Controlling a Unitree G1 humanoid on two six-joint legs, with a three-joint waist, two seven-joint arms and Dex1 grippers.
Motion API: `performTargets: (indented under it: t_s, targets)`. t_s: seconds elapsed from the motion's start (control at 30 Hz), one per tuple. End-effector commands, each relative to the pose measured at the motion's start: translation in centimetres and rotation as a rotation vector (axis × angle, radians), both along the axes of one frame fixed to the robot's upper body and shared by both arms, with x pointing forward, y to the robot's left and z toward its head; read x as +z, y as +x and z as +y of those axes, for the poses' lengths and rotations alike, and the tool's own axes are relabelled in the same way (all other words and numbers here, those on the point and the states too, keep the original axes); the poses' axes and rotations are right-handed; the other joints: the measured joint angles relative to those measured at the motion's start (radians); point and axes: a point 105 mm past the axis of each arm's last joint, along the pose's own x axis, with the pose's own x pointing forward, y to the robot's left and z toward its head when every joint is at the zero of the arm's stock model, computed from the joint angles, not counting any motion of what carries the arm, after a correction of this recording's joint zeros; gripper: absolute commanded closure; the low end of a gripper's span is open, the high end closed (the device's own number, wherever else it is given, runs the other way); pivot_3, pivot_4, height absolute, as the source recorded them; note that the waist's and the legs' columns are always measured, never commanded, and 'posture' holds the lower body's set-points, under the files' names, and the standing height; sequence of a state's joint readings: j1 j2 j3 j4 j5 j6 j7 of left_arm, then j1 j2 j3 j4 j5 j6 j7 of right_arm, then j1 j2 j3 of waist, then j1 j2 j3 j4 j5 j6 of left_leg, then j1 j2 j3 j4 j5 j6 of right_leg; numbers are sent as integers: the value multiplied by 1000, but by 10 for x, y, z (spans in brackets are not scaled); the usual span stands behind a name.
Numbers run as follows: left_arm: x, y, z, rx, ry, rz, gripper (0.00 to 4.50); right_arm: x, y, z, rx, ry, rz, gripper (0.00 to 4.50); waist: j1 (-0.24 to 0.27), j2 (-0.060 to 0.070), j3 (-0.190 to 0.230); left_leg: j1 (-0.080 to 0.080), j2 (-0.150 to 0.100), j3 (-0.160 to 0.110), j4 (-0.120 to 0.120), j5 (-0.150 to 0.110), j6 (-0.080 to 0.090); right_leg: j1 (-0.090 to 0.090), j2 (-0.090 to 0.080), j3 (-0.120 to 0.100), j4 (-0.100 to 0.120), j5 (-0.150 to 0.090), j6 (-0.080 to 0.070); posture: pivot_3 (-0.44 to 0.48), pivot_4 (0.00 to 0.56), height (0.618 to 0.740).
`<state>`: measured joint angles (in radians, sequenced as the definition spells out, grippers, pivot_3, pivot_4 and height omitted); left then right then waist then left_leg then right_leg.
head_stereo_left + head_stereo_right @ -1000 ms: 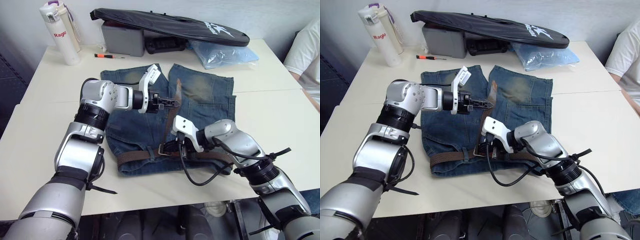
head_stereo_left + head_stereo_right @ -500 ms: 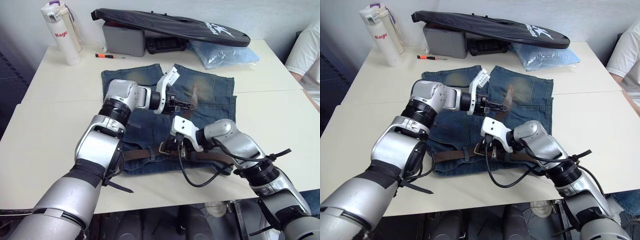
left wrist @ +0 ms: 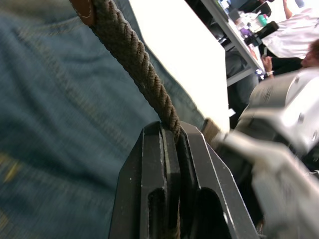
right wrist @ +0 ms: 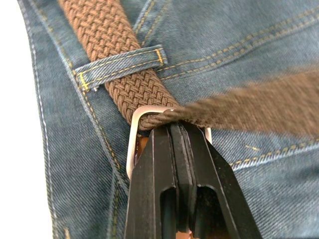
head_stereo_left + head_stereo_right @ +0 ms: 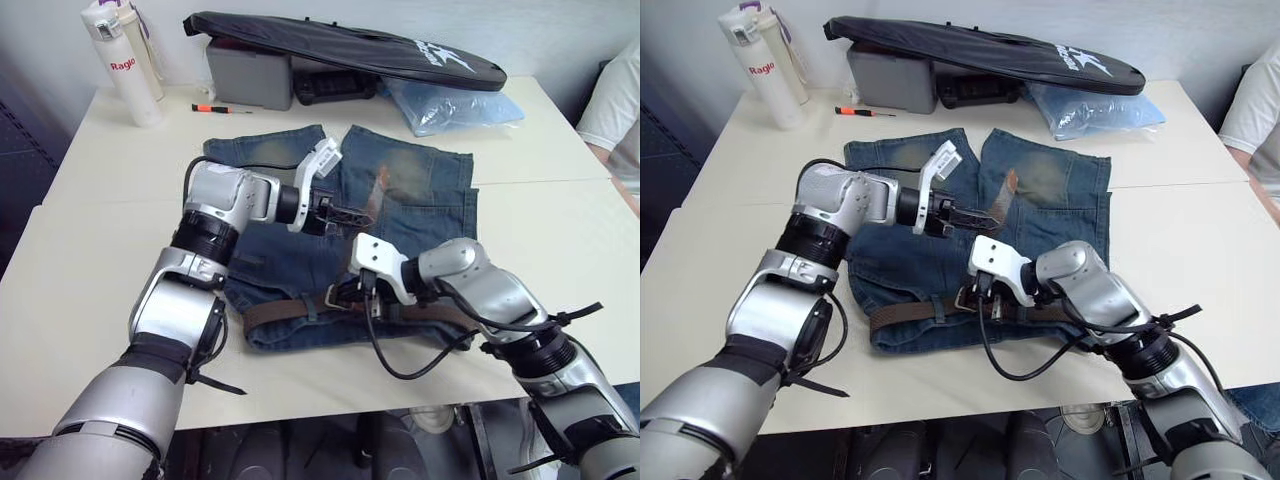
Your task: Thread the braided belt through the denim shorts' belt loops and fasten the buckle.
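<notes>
The denim shorts [image 5: 425, 195] lie flat on the table, waistband toward me. The braided belt [image 5: 280, 312] runs along the waistband and under a belt loop [image 4: 119, 67]. My right gripper [image 4: 174, 128] is shut on the silver buckle [image 4: 132, 130] near the waistband's middle. The belt's free part passes through the buckle frame and rises over the shorts to its leather end [image 5: 380, 186]. My left gripper [image 5: 358, 214] is shut on that free part, holding it taut above the denim; the woven strand [image 3: 132, 52] leaves its closed fingers.
At the back of the table [image 5: 90, 240] stand a white bottle [image 5: 125, 65], a grey box [image 5: 250, 75] under a long black bag [image 5: 340, 45], an orange screwdriver [image 5: 220, 108] and a blue plastic bag [image 5: 450, 105]. A person's sleeve [image 5: 620, 100] shows at the right edge.
My left gripper swung right with the belt's free end, then came back a little to the left. The right gripper has stayed shut on the buckle. The camera shifted slightly.
</notes>
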<state>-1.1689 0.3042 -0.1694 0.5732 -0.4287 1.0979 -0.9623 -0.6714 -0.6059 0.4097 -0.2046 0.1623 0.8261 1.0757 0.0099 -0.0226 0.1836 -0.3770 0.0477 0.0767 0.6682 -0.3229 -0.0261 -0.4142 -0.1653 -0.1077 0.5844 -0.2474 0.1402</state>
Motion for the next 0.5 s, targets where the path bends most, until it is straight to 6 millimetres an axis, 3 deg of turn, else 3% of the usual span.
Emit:
performTargets:
  t_s: [0.03, 0.3, 0.5]
  targets:
    - [14, -10, -3, -36, -27, -61, 4500, 10, -2, -15, -57, 1, 35, 4463, 5, 0, 0, -1, 0, 0, 0, 0, 0, 0, 0, 0, 0, 0, 0, 0, 150, 740]
    - [7, -21, -8, -54, -19, -68, 4500, 35, -4, -40, -181, 58, 83, 4463, 11, 1, 1, -2, 0, 0, 0, 0, 0, -2, 0, 0, 0, 0, 0, 0, 150, 740]
    - [0, -42, -2, -242, 108, -379, 4500, 72, -6, -70, -192, 69, -102, 4463, 11, 1, 1, -12, 0, 0, 2, 0, 0, -13, 0, 0, 2, 0, 0, 0, 150, 740]
